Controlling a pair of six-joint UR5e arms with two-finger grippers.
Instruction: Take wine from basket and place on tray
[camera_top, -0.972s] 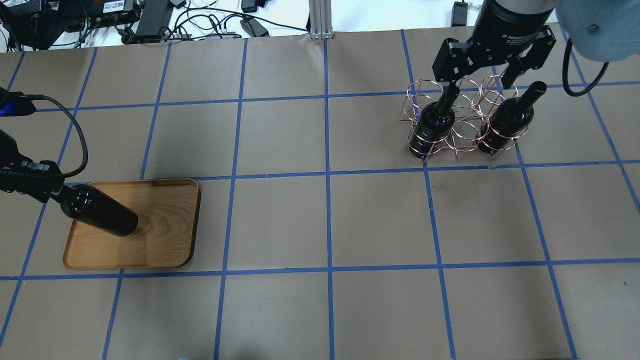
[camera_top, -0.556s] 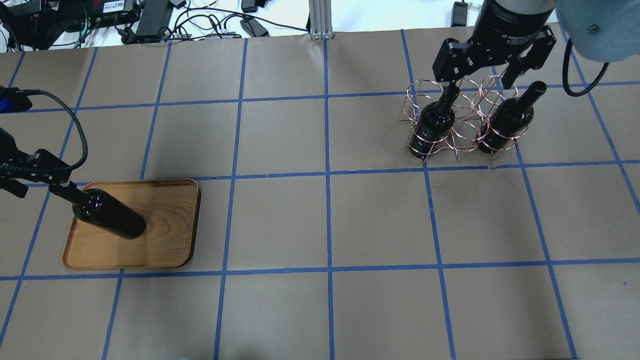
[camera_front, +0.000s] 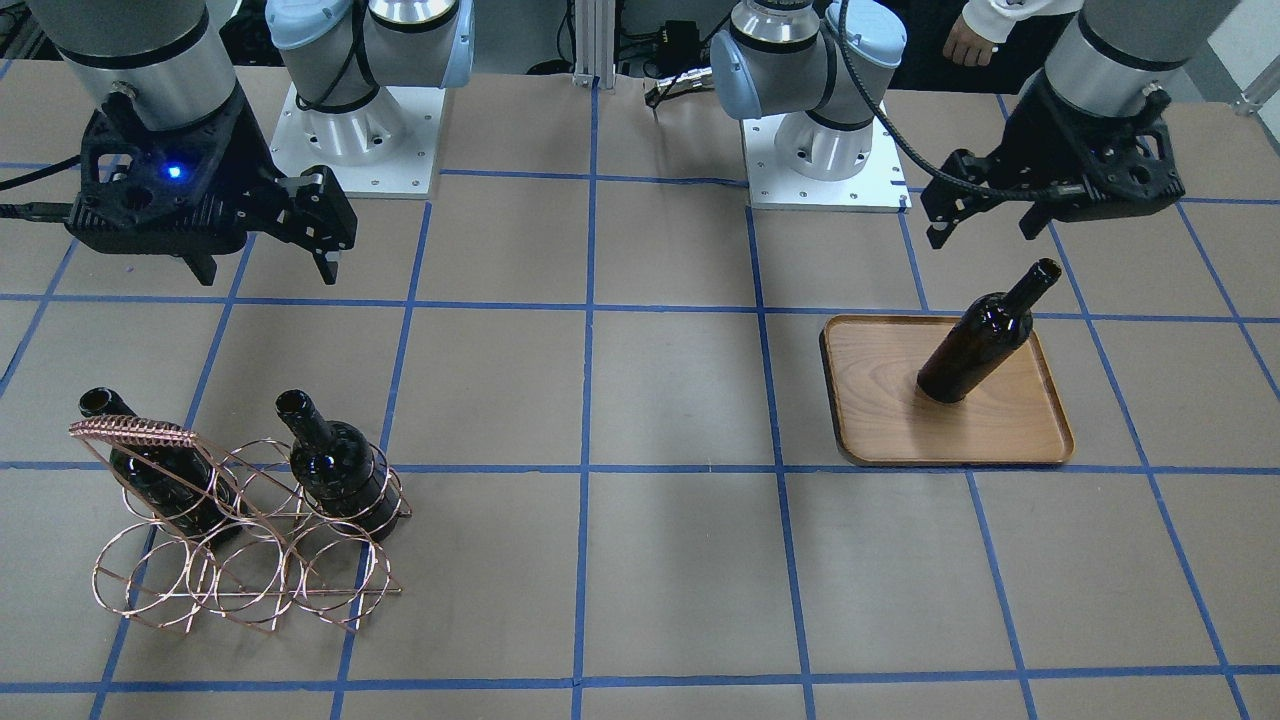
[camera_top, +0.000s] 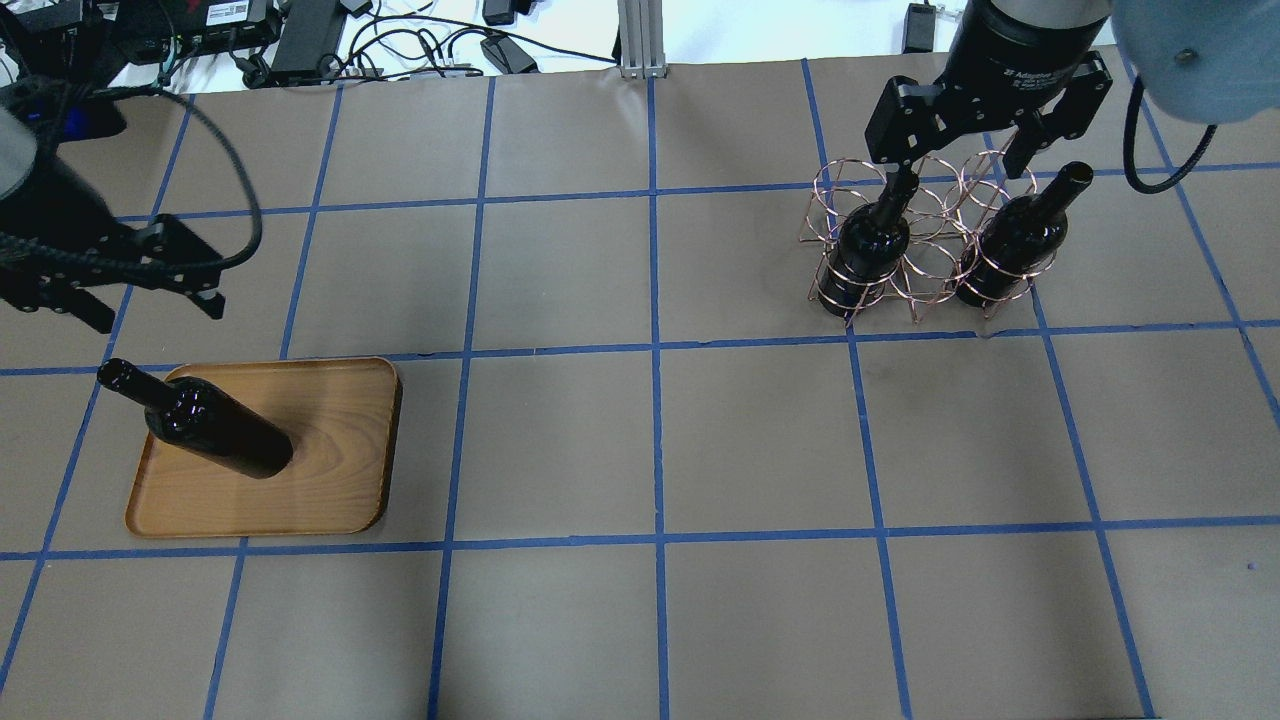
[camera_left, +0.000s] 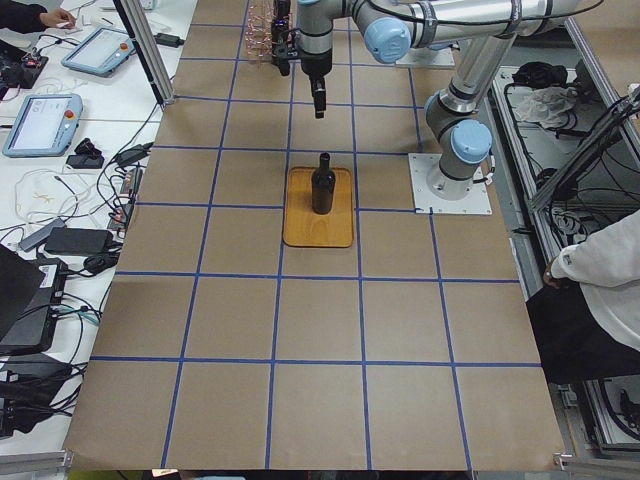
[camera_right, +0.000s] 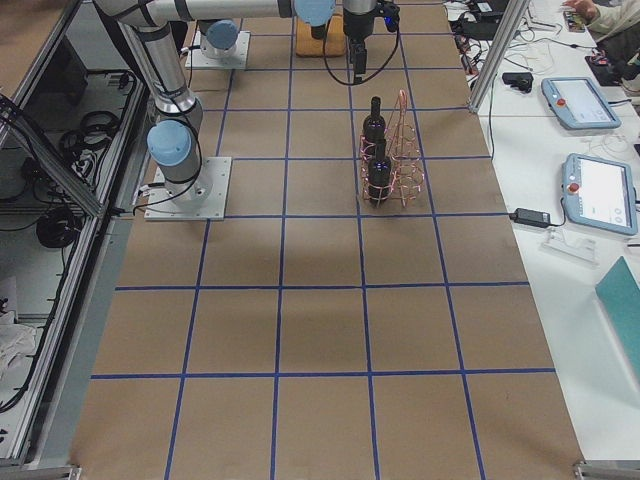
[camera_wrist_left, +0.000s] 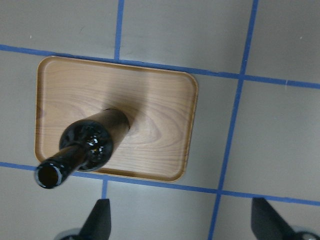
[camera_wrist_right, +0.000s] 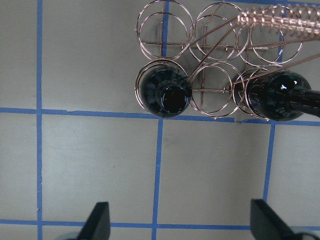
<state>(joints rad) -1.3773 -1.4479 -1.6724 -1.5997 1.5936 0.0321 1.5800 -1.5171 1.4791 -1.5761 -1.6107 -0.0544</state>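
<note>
A wine bottle (camera_top: 215, 436) of dark glass is seen standing upright on a wooden tray (camera_top: 335, 480), its base near the middle of the tray and its mouth open at the top. The tray is laid flat on a brown table (camera_front: 680, 400) marked with blue tape lines, on the robot's left side.

The left gripper (camera_top: 155, 316) is held above the bottle's neck and clear of it. Its fingers are spread wide and nothing is held between them.

On the robot's right side of the table, well apart from the tray, a copper wire basket (camera_front: 135, 433) made of rings is set. Two more dark bottles are lodged in its rings, one (camera_front: 340, 470) beside the other (camera_front: 160, 480), with an unfilled ring between them. The right gripper (camera_front: 268, 272) is held above the basket, touching neither wire nor glass. Its fingers are likewise spread apart and nothing is held.
</note>
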